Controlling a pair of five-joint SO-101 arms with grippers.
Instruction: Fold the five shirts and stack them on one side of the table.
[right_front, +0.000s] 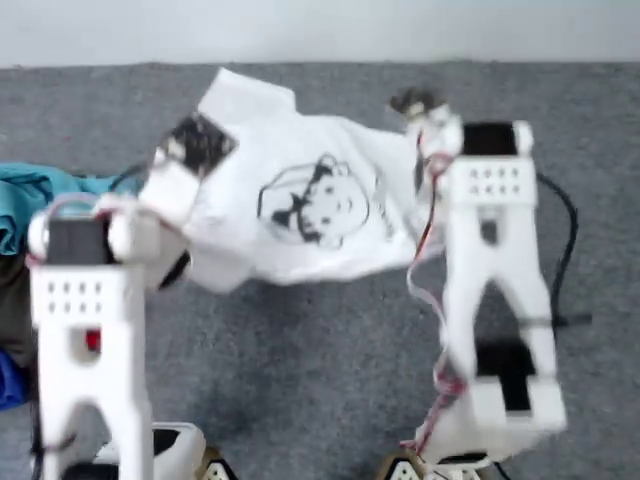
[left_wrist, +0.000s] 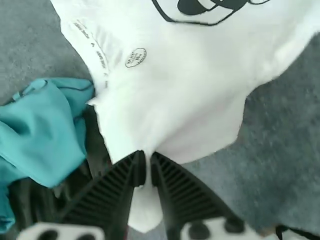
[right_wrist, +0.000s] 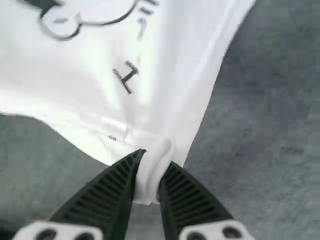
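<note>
The white shirt (right_front: 300, 205), printed with a black cartoon face and a round neck stamp too small to read, is spread over the grey surface (right_front: 330, 380). The left claw (left_wrist: 145, 167) and right claw (right_wrist: 150, 172) are each clamped on an edge of it. A teal shirt (left_wrist: 40, 135) lies crumpled near the left claw.

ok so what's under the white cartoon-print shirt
The left gripper and right gripper pinch the white cartoon-print shirt over the grey table surface. A teal garment and dark fabric lie by its edge; whatever is beneath its middle is covered.
</note>
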